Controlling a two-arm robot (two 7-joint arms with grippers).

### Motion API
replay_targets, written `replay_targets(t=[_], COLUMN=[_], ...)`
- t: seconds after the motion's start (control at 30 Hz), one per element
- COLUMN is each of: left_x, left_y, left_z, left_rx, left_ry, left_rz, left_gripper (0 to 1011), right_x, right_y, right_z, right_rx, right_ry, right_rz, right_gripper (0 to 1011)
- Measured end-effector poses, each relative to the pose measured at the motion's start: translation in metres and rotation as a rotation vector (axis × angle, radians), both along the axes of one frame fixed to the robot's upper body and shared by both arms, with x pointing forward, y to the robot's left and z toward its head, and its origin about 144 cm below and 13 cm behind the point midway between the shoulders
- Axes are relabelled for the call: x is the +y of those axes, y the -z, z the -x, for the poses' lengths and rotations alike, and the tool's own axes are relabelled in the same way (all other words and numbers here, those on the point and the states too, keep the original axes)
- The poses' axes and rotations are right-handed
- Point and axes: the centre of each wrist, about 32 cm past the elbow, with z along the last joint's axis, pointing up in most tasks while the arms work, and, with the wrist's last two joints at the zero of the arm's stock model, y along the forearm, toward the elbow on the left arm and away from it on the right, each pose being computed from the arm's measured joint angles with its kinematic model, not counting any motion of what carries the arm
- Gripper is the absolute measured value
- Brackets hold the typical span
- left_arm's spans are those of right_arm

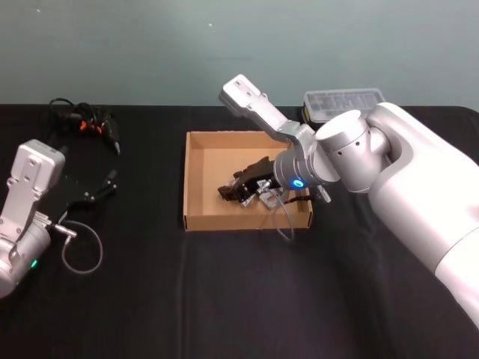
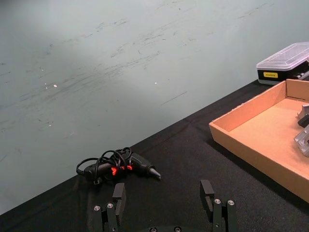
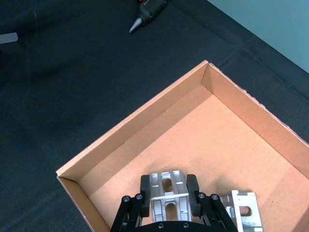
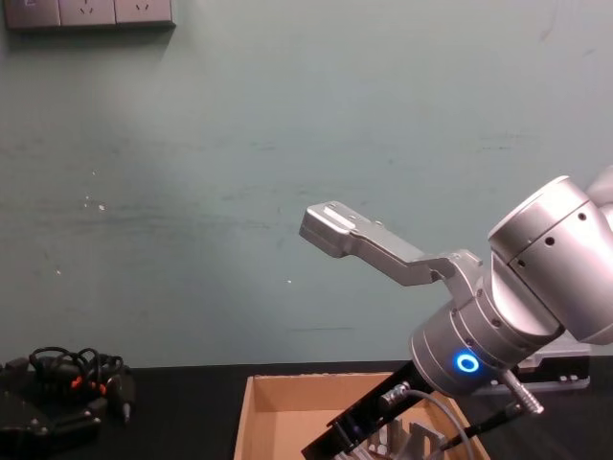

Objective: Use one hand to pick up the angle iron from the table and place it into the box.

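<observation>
My right gripper (image 1: 230,191) reaches down into the tan cardboard box (image 1: 186,179) near its middle. In the right wrist view its black fingers (image 3: 145,186) are shut on the sides of a silver angle iron (image 3: 166,191), low over the box floor (image 3: 207,140). A second angle iron (image 3: 244,212) lies on the floor just beside it. The left gripper (image 1: 105,187) rests over the black table (image 1: 224,299) at the far left, well away from the box. Its fingers (image 2: 118,193) stand open with nothing between them.
A black plastic case with a clear lid (image 1: 340,101) stands behind the box's right corner. A black tool with orange marks and a coiled cord (image 1: 86,123) lies at the back left. A grey cable loop (image 1: 82,250) hangs by the left arm.
</observation>
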Motion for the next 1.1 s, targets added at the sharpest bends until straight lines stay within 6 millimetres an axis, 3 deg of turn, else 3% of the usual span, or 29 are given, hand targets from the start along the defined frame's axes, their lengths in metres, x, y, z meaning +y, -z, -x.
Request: replay_targets(t=[0.23,0.87,1.1], left_x=[0.0,0.0,0.0], left_y=[0.0,0.0,0.0], left_z=[0.0,0.0,0.0], left_rx=[0.0,0.0,0.0], left_ry=[0.0,0.0,0.0], left_rz=[0.0,0.0,0.0], left_gripper=[1011,1011,1011], right_x=[-0.0002,-0.0004,-0.0011], right_y=[-0.0004,-0.0006,-0.0024], right_z=[0.0,0.0003,0.0035], right_rx=[-0.001,-0.001,-0.031], right_ry=[0.0,-0.001,-0.014], right_rz=[-0.001,-0.003,-0.018], right_gripper=[459,1003,1000])
